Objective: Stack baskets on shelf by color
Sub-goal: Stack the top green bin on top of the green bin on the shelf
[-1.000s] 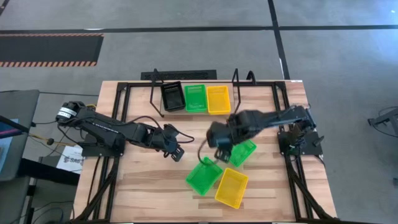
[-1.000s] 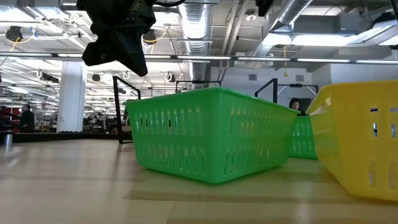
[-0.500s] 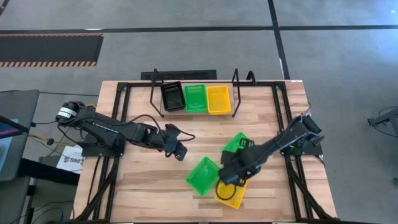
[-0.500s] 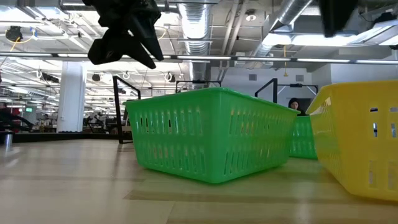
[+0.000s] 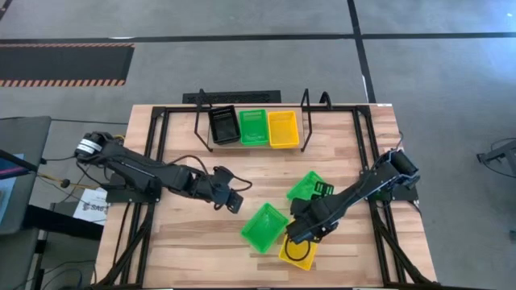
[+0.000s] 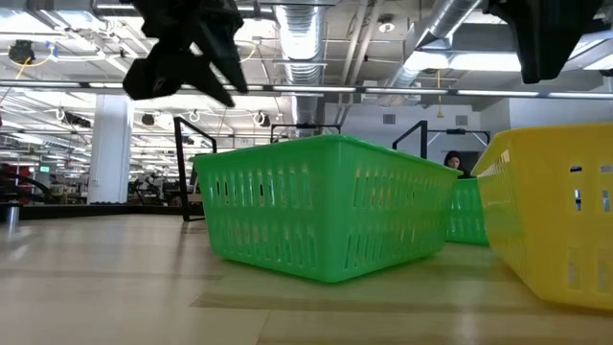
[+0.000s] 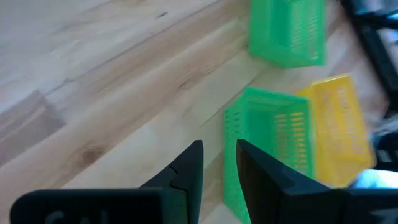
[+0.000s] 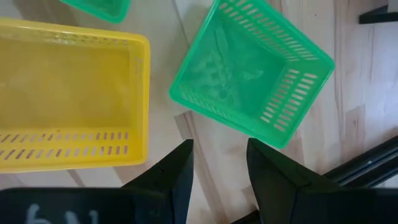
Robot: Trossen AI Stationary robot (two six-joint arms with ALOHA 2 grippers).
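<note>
- on shelf (image 5: 251, 143): black basket (image 5: 224, 125), green basket (image 5: 253, 126), yellow basket (image 5: 283, 128) side by side
- loose on table (image 5: 185, 234): two green baskets (image 5: 264, 227), one yellow basket (image 5: 297, 251)
- left gripper (image 5: 234, 200) jaws slightly apart, empty
- right gripper (image 5: 297, 234) jaws apart, empty, over loose yellow basket

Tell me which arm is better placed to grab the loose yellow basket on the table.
Probably the right. The right gripper hangs directly over the yellow basket with its fingers open and empty, while the left gripper sits farther off, beyond the green basket.
</note>
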